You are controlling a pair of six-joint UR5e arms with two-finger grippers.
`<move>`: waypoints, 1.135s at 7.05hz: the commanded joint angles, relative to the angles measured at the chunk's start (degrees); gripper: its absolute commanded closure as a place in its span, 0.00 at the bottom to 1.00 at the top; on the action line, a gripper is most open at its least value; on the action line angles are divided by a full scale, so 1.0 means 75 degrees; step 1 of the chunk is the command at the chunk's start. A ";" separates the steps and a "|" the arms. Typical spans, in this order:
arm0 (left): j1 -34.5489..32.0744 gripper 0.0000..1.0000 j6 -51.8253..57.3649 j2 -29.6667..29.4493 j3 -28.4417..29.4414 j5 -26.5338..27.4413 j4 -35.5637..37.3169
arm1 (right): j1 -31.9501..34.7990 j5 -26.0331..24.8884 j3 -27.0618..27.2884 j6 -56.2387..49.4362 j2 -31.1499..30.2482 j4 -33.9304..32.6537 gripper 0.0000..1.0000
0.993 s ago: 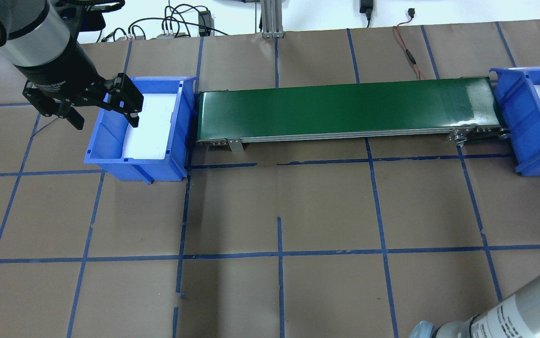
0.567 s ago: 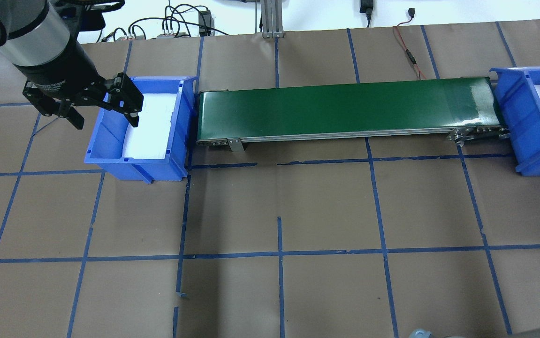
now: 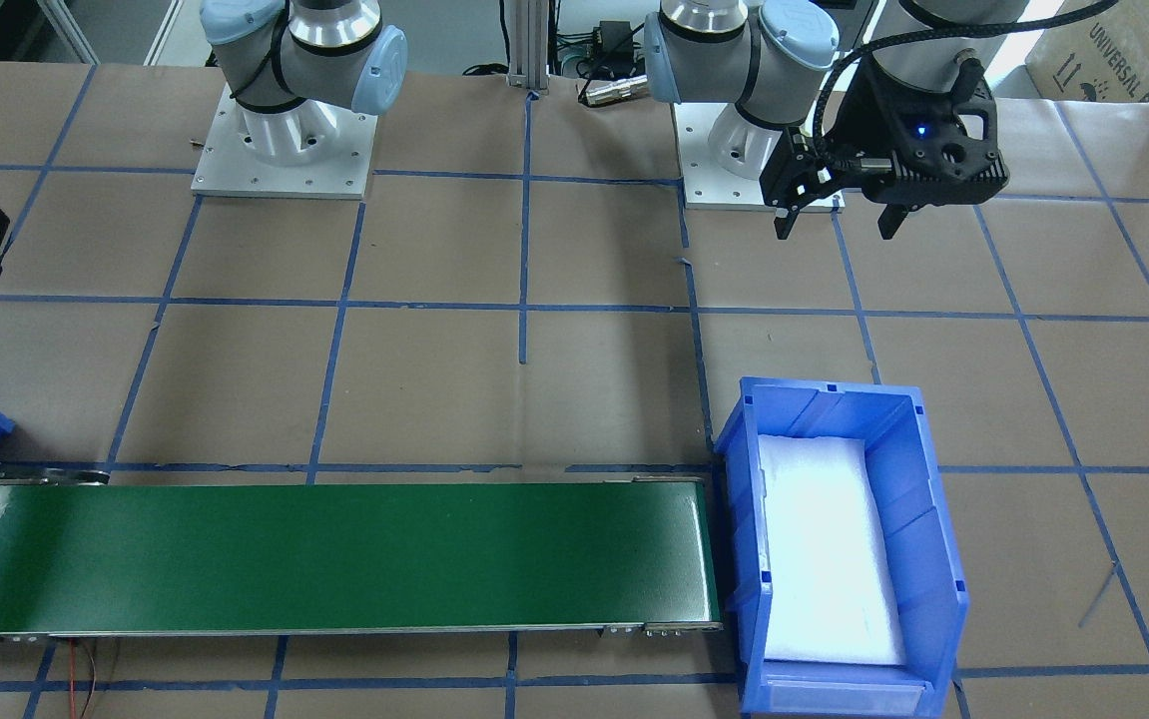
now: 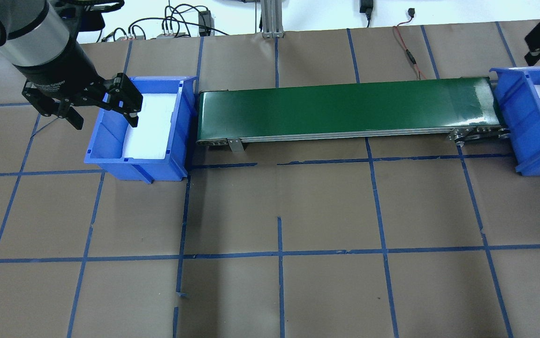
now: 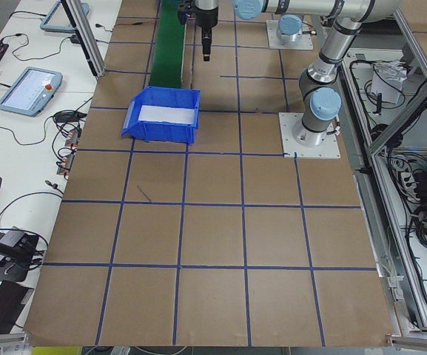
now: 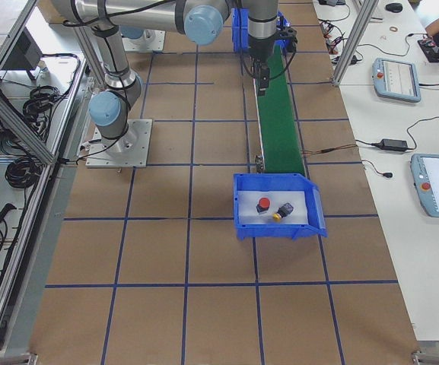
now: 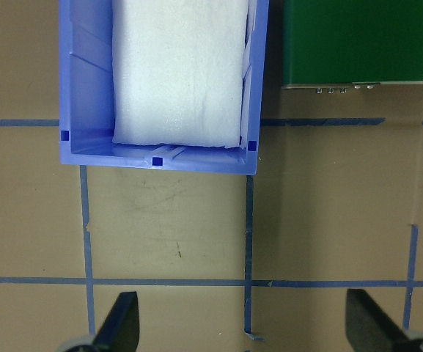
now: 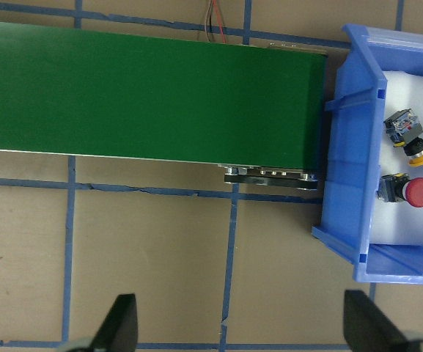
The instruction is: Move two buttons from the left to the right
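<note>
Right wrist-mounted: right gripper [image 8: 242, 326] spread wide, empty, poised over brown paper [image 8: 152, 249] beside green conveyor belt [image 8: 145, 95]. At belt's end, right blue bin [image 8: 343, 169] holding both buttons on white foam [image 8: 416, 88]: yellow-capped button [image 8: 409, 136] and red-capped button [image 8: 407, 191], near each other, not touching. Left wrist-mounted: left gripper [image 7: 244, 326] likewise parted wide, gripping nothing, hung over paper near left blue bin [image 7: 86, 95], lined with white foam. Belt laid between the two bins.

A cardboard box [image 3: 1133, 40] reads "UNIVERSAL", partly cut off.
</note>
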 commanded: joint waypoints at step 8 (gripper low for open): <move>-0.0006 0.00 0.0001 0.0001 0.0006 -0.0033 0.0019 | 0.2753 0.0029 0.0332 0.3219 -0.0025 -0.0043 0.00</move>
